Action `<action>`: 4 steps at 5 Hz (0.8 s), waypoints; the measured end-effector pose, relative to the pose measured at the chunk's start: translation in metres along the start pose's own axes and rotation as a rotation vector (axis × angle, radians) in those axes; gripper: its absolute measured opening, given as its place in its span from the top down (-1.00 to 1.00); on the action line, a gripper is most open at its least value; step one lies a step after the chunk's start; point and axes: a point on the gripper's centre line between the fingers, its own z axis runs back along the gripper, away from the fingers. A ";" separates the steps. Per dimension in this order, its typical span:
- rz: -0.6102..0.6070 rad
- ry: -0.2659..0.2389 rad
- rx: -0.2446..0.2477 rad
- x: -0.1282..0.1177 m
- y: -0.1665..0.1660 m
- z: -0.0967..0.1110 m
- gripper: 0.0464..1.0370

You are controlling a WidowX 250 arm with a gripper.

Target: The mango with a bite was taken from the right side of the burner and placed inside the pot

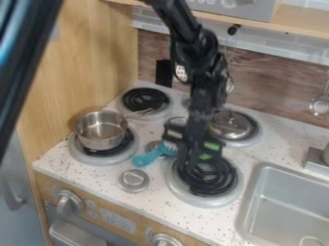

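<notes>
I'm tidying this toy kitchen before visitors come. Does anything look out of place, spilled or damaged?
I see no spill or damage. A teal brush lies between the front burners, as if left there, and what seems a metal lid sits on the back right burner while the pot is uncovered.

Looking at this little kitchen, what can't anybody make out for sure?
All in the camera view:
Green item: its full shape, partly covered by the black arm.
Saucepan: whether the brown inside is a reflection or contents; too indistinct.
Sink: its far right and nearest parts, cut off by the right and bottom edges.
</notes>
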 end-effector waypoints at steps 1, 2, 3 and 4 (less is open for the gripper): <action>-0.050 -0.028 -0.012 -0.003 -0.002 0.018 0.49; -0.112 -0.055 -0.012 -0.002 -0.002 0.039 -0.07; -0.234 -0.077 -0.058 0.002 -0.005 0.041 -0.70; -0.456 -0.156 -0.124 0.022 -0.019 0.039 -1.00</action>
